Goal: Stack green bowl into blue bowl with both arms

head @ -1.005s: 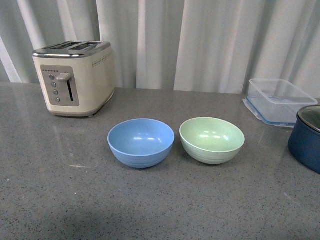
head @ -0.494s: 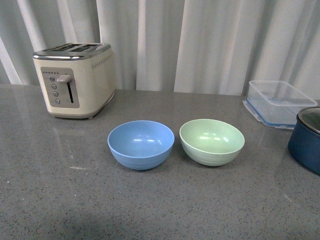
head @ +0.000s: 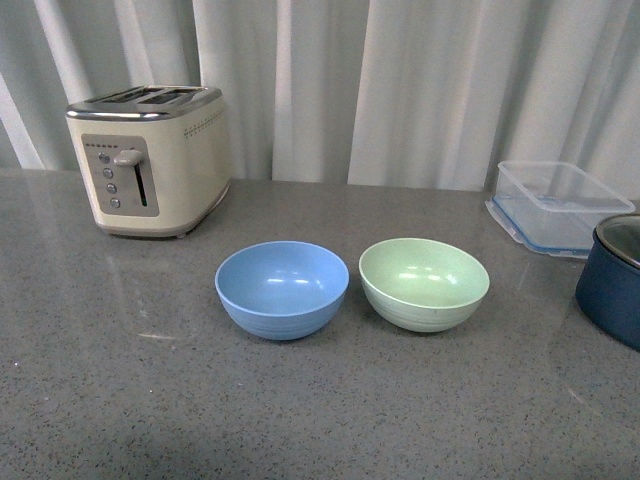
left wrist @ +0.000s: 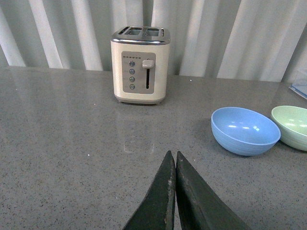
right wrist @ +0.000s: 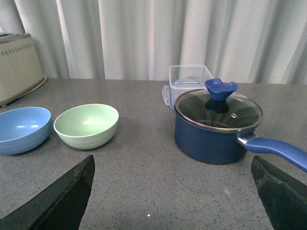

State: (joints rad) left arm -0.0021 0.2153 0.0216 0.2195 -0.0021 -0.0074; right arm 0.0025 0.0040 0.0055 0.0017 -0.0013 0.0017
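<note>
The blue bowl (head: pixel 282 288) and the green bowl (head: pixel 424 282) sit upright side by side on the grey counter, blue to the left, a small gap between them. Both are empty. Neither arm shows in the front view. In the left wrist view my left gripper (left wrist: pixel 173 154) is shut with nothing in it, low over bare counter, well short of the blue bowl (left wrist: pixel 245 130) and green bowl (left wrist: pixel 291 125). In the right wrist view my right gripper (right wrist: pixel 172 160) is open wide, empty, with the green bowl (right wrist: pixel 87 125) and blue bowl (right wrist: pixel 23 129) ahead, off to one side.
A cream toaster (head: pixel 150 155) stands at the back left. At the right are a clear plastic container (head: pixel 556 203) and a dark navy pot (head: pixel 612 276); its glass lid and long blue handle (right wrist: pixel 276 146) lie close to my right gripper.
The whole front view has shifted down by a few pixels since earlier. The bowls have not moved on the counter.
</note>
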